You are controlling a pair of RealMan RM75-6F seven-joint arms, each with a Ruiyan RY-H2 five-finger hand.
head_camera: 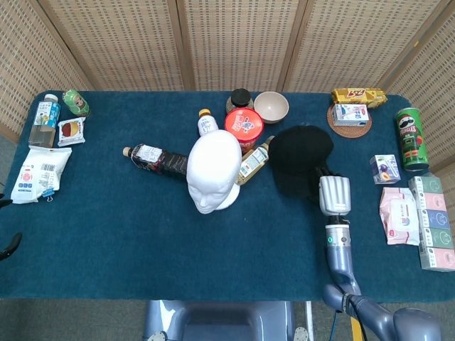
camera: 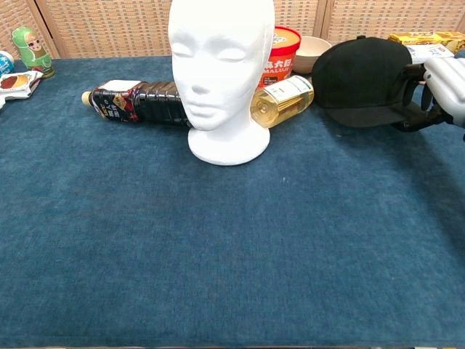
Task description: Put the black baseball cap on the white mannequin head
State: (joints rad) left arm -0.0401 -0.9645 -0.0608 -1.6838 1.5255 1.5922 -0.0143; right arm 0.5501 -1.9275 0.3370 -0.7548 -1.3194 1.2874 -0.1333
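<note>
The black baseball cap [head_camera: 298,160] [camera: 360,74] hangs just above the blue table, right of the white mannequin head [head_camera: 213,170] [camera: 221,69]. My right hand [head_camera: 334,195] [camera: 442,86] grips the cap at its brim, on the side away from the head. The mannequin head stands upright at the table's middle, bare, facing me. My left hand [head_camera: 7,245] shows only as dark fingertips at the far left edge of the head view; how it stands is unclear.
Around the head lie a dark bottle [head_camera: 153,158], a yellow bottle [head_camera: 254,161] and a red tub [head_camera: 244,128]. A bowl [head_camera: 271,106] stands behind them. Snack packs, a green can [head_camera: 409,138] and boxes line the right edge; packets and small bottles sit at the left.
</note>
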